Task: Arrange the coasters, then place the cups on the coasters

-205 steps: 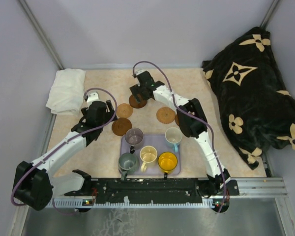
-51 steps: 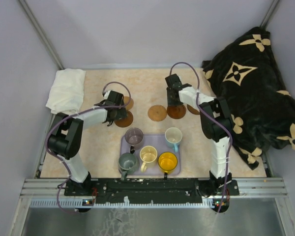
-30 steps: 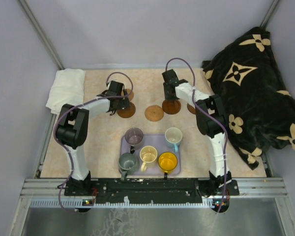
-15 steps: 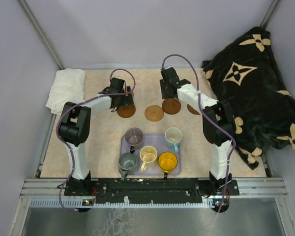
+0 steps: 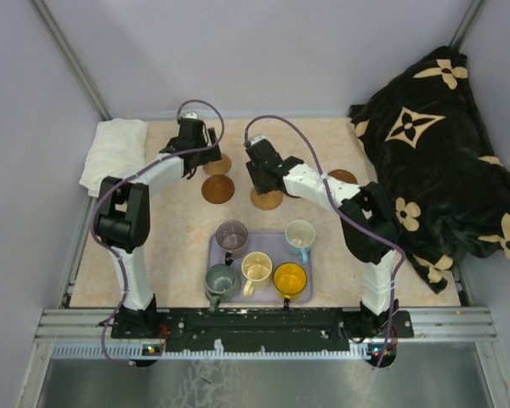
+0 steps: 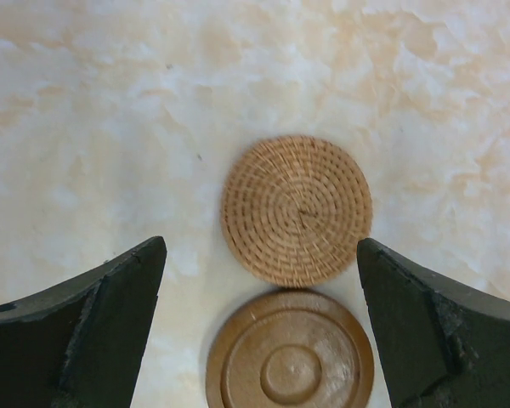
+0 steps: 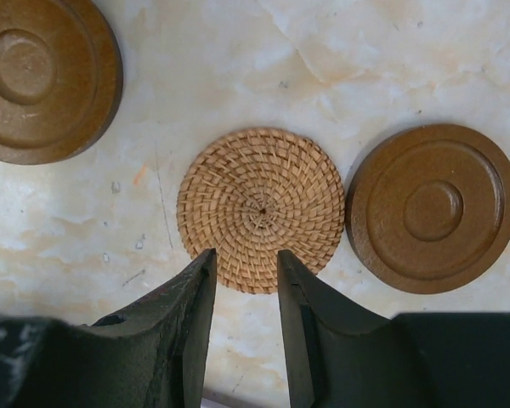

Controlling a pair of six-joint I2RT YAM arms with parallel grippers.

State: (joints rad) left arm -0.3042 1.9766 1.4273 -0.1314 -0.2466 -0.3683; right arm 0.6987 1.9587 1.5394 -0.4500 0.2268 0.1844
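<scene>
Hovering over the marbled beige table (image 5: 170, 246), my left gripper (image 6: 261, 252) is spread wide and holds nothing. Between its black fingers (image 6: 93, 331) lies a round woven coaster (image 6: 297, 211), tan and coiled like a basket. Just beside it, nearer to me, lies a smooth dark brown disc (image 6: 290, 361) with raised rings. My right gripper (image 7: 246, 259) is narrow (only a small gap, empty), with its tips over the near edge of a second woven coaster (image 7: 261, 208). A ringed brown disc (image 7: 432, 206) lies just beside that one, and a farther brown disc (image 7: 42, 76) lies apart. The five handled cups (image 5: 257, 269) stand on the lavender tray (image 5: 272, 248) near my bases.
</scene>
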